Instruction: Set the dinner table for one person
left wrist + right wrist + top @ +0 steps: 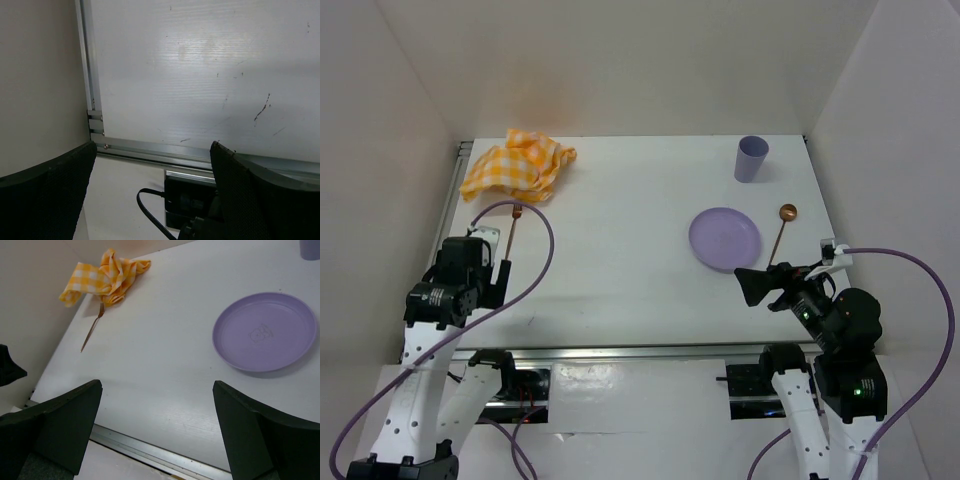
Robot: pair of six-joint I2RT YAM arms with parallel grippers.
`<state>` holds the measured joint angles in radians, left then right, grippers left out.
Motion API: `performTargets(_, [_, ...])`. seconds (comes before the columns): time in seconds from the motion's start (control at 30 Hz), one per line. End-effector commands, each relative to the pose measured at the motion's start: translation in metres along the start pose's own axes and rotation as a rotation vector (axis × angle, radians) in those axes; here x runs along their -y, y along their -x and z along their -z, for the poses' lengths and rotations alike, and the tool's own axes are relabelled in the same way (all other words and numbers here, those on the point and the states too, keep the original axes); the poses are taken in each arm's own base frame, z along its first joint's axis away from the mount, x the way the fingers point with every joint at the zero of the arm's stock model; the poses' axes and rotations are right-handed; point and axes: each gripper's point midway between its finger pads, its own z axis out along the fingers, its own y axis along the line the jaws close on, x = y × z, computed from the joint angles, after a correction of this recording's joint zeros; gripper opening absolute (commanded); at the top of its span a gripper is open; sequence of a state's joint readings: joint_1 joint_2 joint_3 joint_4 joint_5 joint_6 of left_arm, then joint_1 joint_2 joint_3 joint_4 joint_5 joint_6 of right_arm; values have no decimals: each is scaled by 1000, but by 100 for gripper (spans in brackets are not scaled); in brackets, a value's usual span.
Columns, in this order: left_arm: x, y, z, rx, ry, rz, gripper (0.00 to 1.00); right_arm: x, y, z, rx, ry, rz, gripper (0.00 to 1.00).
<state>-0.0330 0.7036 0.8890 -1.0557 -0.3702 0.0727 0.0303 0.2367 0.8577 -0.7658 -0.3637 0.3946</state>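
Note:
The white dinner table [620, 250] carries a purple plate [724, 238] right of centre, a copper spoon [782, 232] just right of it, and a purple cup [751, 158] at the far right. A yellow-and-white checked cloth [517, 165] lies crumpled at the far left, with a copper fork [514, 228] just in front of it. My left gripper [498, 272] is open and empty over the near-left corner, close to the fork's handle. My right gripper [760, 283] is open and empty, just in front of the plate [264, 332]. The right wrist view also shows the cloth [107, 277] and the fork [93, 329].
Silver rails run along the table's near edge [150, 148] and left edge [86, 55]. White walls enclose the table on the left, back and right. A black mount and cable [185, 200] sit below the near rail. The left arm's tip [7, 369] shows at the right wrist view's left edge.

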Motion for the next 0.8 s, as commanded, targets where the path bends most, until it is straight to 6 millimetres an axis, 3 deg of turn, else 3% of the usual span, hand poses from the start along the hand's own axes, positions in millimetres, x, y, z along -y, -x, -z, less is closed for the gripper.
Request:
performTargets(0.0, [-4, 4, 0, 23, 27, 33, 100, 2, -2, -2, -16, -5, 12, 100])
performTargets(0.1, [-4, 19, 12, 67, -15, 0, 100, 3, 3, -7, -11, -13, 3, 100])
performTargets(0.2, [-5, 63, 27, 211, -70, -59, 100, 5, 12, -22, -27, -21, -12, 100])
performTargets(0.27, [-15, 110, 37, 283, -61, -83, 100, 6, 25, -38, -38, -26, -2, 100])
performTargets(0.3, [-11, 110, 25, 237, -71, -109, 100, 7, 30, -45, -43, -28, -3, 100])
performTargets(0.33, [-24, 135, 28, 270, -21, -110, 100, 4, 38, -50, -41, -15, 17, 100])
performTargets(0.4, [-29, 174, 9, 236, 1, -133, 100, 10, 47, -73, -58, -21, 29, 100])
performTargets(0.53, [-24, 228, -19, 228, -24, -163, 100, 18, 69, -112, -52, -28, 55, 100])
performTargets(0.57, [-15, 252, -35, 222, -49, -176, 100, 18, 76, -118, -41, -24, 59, 100])
performTargets(0.63, [-4, 269, -54, 201, -73, -193, 100, 22, 81, -140, -44, -10, 60, 100])
performTargets(0.67, [3, 280, -78, 170, -81, -202, 100, 23, 81, -146, -49, -2, 59, 100])
performTargets(0.73, [9, 292, -103, 142, -58, -214, 100, 28, 85, -164, -50, -2, 59, 100])
performTargets(0.77, [4, 309, -105, 164, -32, -203, 100, 30, 85, -169, -59, -6, 55, 100])
